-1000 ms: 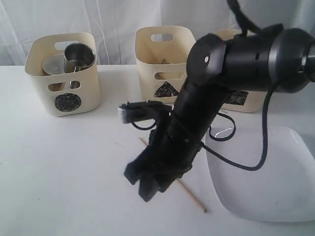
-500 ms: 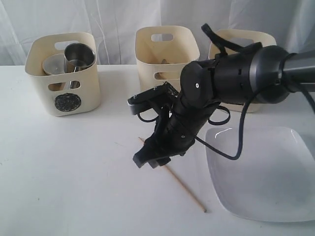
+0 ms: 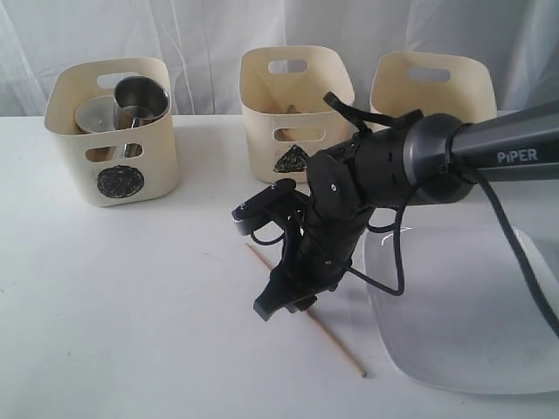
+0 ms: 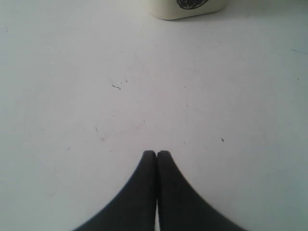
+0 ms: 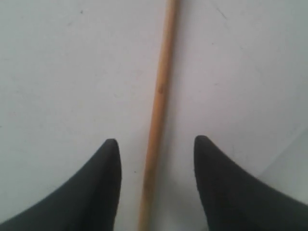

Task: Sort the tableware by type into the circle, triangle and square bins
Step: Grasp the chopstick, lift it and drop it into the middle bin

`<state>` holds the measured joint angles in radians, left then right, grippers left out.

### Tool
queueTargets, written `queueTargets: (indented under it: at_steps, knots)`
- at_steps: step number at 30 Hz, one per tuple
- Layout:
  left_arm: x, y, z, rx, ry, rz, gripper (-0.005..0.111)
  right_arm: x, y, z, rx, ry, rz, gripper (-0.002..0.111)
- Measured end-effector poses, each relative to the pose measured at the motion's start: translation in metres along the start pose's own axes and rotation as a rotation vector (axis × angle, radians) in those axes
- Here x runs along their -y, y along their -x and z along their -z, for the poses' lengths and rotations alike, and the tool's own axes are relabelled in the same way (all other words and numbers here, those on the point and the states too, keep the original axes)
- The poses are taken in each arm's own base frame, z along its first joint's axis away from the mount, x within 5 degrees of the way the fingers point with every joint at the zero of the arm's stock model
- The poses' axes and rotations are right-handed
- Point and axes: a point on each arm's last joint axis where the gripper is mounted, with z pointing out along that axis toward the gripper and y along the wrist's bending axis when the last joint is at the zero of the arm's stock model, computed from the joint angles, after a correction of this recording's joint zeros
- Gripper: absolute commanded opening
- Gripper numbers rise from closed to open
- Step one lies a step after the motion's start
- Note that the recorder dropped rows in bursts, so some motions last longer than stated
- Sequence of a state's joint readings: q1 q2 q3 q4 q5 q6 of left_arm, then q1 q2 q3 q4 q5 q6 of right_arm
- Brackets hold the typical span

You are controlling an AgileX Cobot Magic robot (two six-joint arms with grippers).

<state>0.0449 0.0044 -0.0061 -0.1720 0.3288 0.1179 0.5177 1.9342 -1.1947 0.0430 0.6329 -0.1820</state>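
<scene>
**Right gripper** [image 5: 156,140]: jaws spread wide and empty. It sits low over the white counter [image 3: 131,288], straddling the middle of a slim wooden chopstick [image 5: 161,86]. The stick runs between the two fingers with a gap on either side and touches neither. Whether the fingertips rest on the counter cannot be told.

**Left gripper** [image 4: 156,154]: jaws pressed fully together with nothing between them, above bare counter.

**Wooden chopstick:** lies flat on the counter, near centre, running from far left to near right. Its near end is just beside the left edge of the large white square plate [image 3: 472,332], which sits near right.

**Cream plastic bin with black circle mark** [image 3: 148,148]: far left. It holds a steel handled mug [image 3: 140,98] with a second steel vessel [image 3: 96,113] beside it.

**Cream plastic bin with black triangle mark** [image 3: 297,83]: far centre.

**Third cream plastic bin** [image 3: 432,92]: far right. Its mark is hidden behind the black right arm [image 3: 393,166].

**Change from a second ago:**
- The right arm then stood high and bulked large, covering most of the third bin. It now stretches low, and that bin shows plainly.
- The right gripper was raised above the chopstick's near half. It has come down and shifted farther back, to the stick's middle.
- The chopstick, plate, bins and their contents lie as before.
</scene>
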Motion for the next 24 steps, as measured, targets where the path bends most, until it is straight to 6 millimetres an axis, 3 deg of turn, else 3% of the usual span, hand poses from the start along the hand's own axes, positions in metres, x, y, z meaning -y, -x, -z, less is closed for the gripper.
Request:
queueTargets:
  at_steps: [17,19,22,24]
  knots:
    - [0.000,0.000,0.000,0.000,0.000,0.000,0.000,0.000,-0.006,-0.014,-0.084,0.005,0.006,0.034]
    - [0.000,0.000,0.000,0.000,0.000,0.000,0.000,0.000,-0.007,-0.015,-0.096,0.007,0.006,0.027]
    - [0.000,0.000,0.000,0.000,0.000,0.000,0.000,-0.001,-0.007,-0.016,-0.102,0.014,-0.002,0.003]
    - [0.000,0.000,0.000,0.000,0.000,0.000,0.000,-0.001,-0.007,-0.016,-0.104,0.016,-0.003,0.000]
